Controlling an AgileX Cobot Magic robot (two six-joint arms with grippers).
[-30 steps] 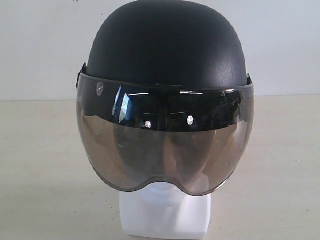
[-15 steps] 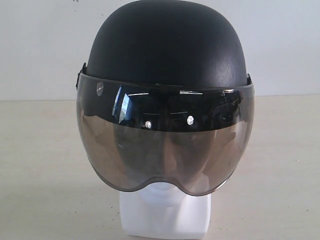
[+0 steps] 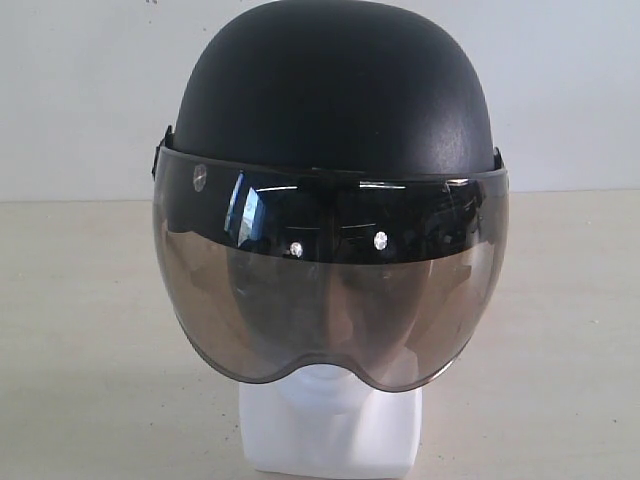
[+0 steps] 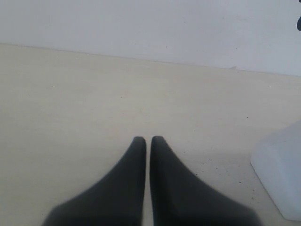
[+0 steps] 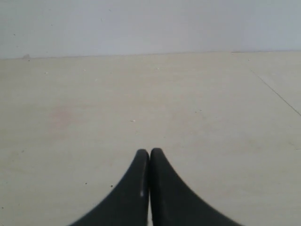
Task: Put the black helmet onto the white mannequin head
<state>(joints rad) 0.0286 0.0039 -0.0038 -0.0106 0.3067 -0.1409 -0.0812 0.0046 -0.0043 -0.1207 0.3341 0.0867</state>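
The black helmet sits upright on the white mannequin head, filling the middle of the exterior view. Its smoky visor covers the face; only the chin, neck and base show below it. A corner of the white base appears in the left wrist view. My left gripper is shut, empty, above bare table beside that base. The right gripper is shut too, with nothing in it, over bare table. Neither gripper shows in the exterior view.
A pale beige table runs back to a plain white wall. A thin seam crosses the table in the right wrist view.
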